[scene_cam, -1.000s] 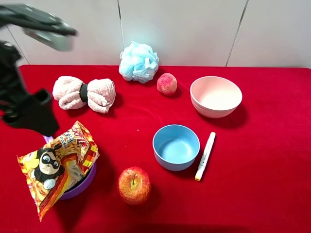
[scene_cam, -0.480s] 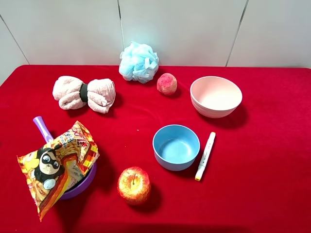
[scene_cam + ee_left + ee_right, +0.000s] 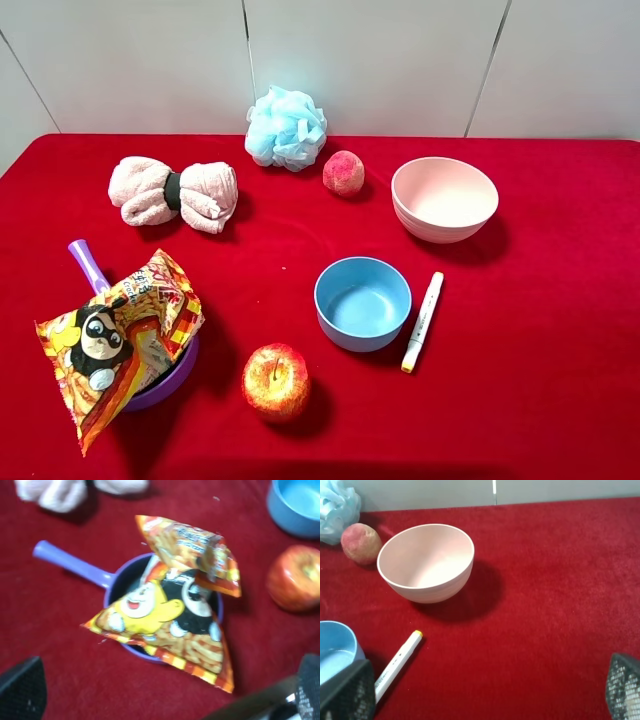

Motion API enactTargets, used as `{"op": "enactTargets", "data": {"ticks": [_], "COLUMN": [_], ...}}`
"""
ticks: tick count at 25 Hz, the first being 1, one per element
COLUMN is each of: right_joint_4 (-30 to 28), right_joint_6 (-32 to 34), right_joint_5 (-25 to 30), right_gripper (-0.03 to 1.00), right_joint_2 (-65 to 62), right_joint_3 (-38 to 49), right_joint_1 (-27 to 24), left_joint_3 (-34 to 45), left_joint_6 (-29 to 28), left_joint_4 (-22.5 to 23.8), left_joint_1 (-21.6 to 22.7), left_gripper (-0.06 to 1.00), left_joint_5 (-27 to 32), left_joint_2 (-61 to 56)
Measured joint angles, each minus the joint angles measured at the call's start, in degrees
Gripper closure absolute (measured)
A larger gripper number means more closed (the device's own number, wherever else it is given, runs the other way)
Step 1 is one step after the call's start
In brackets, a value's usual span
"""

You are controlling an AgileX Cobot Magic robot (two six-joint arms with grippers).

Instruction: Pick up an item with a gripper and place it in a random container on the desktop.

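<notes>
**Snack bag lies across the pan; both tools stand clear**

Exterior high view: the snack bag (image 3: 118,343) rests on the purple frying pan (image 3: 170,380) at the near left of the red bench (image 3: 540,400). It covers nearly all of the pan's mouth and hangs over the rim on the near-left side, its lowest corner down by the cloth. Only a slice of the pan's wall and its lilac handle (image 3: 88,265) show. No arm or tool appears in this view. The blue bowl (image 3: 362,302), pink bowl (image 3: 444,198), apple (image 3: 275,381), marker (image 3: 422,321), peach (image 3: 343,172), rolled towel (image 3: 173,193) and bath puff (image 3: 286,127) lie apart from the pan. As I judge it, the placing is done and nothing obvious is left.

Left wrist view: the bag (image 3: 175,625) sits tilted on the pan (image 3: 117,580), one end propped up, so it bridges the rim rather than lying flat inside. The grey inside is almost wholly hidden. The left tool (image 3: 165,700) shows only as two dark fingertip edges at the frame's corners, set wide apart and holding nothing. The picture is soft, so the bag's small print cannot be read.

Right wrist view: the right tool (image 3: 485,695) also shows wide-set fingertips with bare cloth between them, gripping nothing, above the bench near the pink bowl (image 3: 426,563) and marker (image 3: 397,665). The blue bowl (image 3: 335,652) and bath puff (image 3: 337,507) are cut off at the edge; bag and pan are out of view.
</notes>
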Motion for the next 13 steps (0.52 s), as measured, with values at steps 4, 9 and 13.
{"op": "enactTargets", "data": {"ticks": [4,9,13], "right_joint_4": [0.0,0.0,0.0], "right_joint_6": [0.0,0.0,0.0], "right_joint_5": [0.0,0.0,0.0], "right_gripper": [0.28,0.28,0.28], "right_joint_2": [0.0,0.0,0.0], "right_joint_3": [0.0,0.0,0.0], "right_joint_1": [0.0,0.0,0.0], "left_joint_3": [3.6,8.8,9.2], "left_joint_6": [1.4,5.3,8.4], "left_joint_4": [-1.7,-4.8,-5.6], "left_joint_1": [7.3,15.1,20.2], "left_gripper": [-0.05,-0.05,-0.05], "left_joint_5": [-0.3,-4.6,-6.0], "left_joint_2": [-4.3,-8.9,-11.7]}}
